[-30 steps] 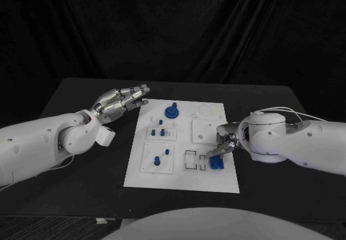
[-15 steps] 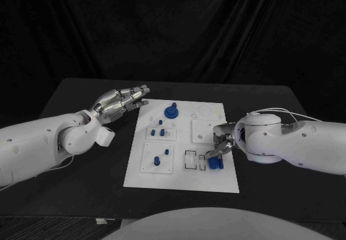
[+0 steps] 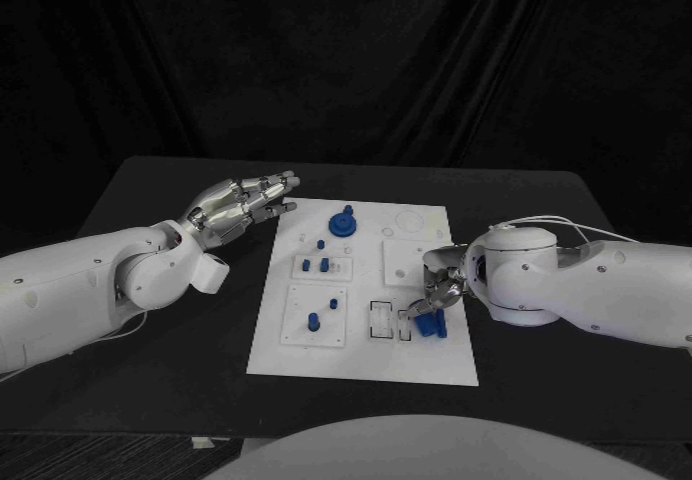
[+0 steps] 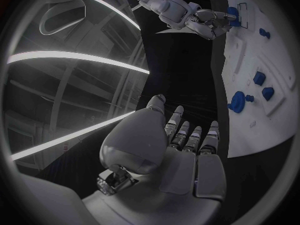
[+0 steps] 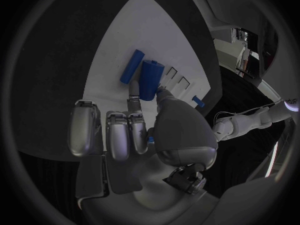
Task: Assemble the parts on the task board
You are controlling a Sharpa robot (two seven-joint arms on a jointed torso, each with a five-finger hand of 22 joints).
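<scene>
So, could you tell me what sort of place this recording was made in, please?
Probably a robotics lab test station, not a home or factory floor. A black table stands before dark drapes, bearing a white task board with small blue parts, and both the left hand and right hand are over it.

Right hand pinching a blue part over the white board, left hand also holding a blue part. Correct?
Not quite. The left hand holds nothing: its fingers are spread and bare, as the left wrist view shows. The right hand does pinch a blue cylindrical part over the white task board.
</scene>
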